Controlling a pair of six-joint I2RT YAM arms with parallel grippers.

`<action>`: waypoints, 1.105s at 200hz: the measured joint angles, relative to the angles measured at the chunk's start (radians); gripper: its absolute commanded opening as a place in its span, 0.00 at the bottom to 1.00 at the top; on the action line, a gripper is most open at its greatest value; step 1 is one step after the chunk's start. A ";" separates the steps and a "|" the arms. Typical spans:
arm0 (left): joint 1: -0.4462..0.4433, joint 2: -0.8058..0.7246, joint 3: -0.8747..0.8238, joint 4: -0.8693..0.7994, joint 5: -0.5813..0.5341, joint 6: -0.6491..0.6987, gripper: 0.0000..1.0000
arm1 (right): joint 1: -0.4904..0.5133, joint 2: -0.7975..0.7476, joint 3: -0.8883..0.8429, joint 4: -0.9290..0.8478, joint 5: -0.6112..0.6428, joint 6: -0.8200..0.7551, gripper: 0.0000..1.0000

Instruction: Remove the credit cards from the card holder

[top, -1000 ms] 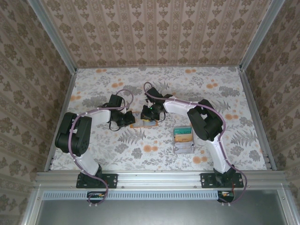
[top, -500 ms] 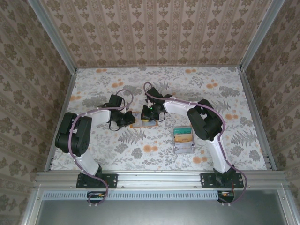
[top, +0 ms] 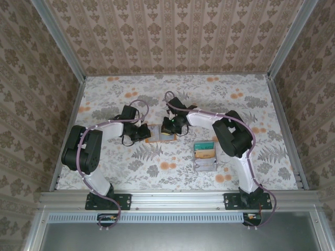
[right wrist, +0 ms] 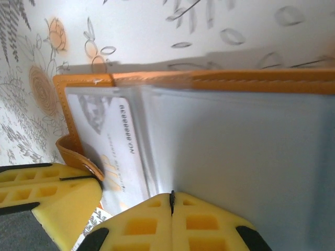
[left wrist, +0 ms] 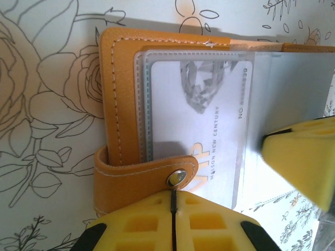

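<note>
The orange card holder (top: 158,134) lies open on the table between both grippers. In the left wrist view the card holder (left wrist: 121,94) shows its stitched cover and a snap strap (left wrist: 141,175). A pale credit card (left wrist: 204,120) printed "VIP" sits inside a clear sleeve. My left gripper (left wrist: 172,197) is shut, its tips against the strap's snap. My right gripper (right wrist: 171,197) is shut over a grey-blue clear sleeve page (right wrist: 235,141), which lies flat beside the credit card (right wrist: 112,144). From above, the left gripper (top: 142,132) and the right gripper (top: 168,127) flank the holder.
A grey tray (top: 205,163) with teal and yellow cards stands right of the holder, near the right arm. Patterned walls close in the table (top: 172,172) at the back and on both sides.
The right gripper has shifted slightly right and away from the left one. The left arm has stayed put.
</note>
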 measured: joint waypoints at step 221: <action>0.035 -0.006 0.001 -0.026 -0.025 -0.006 0.00 | 0.049 0.063 0.122 -0.071 0.023 -0.055 0.22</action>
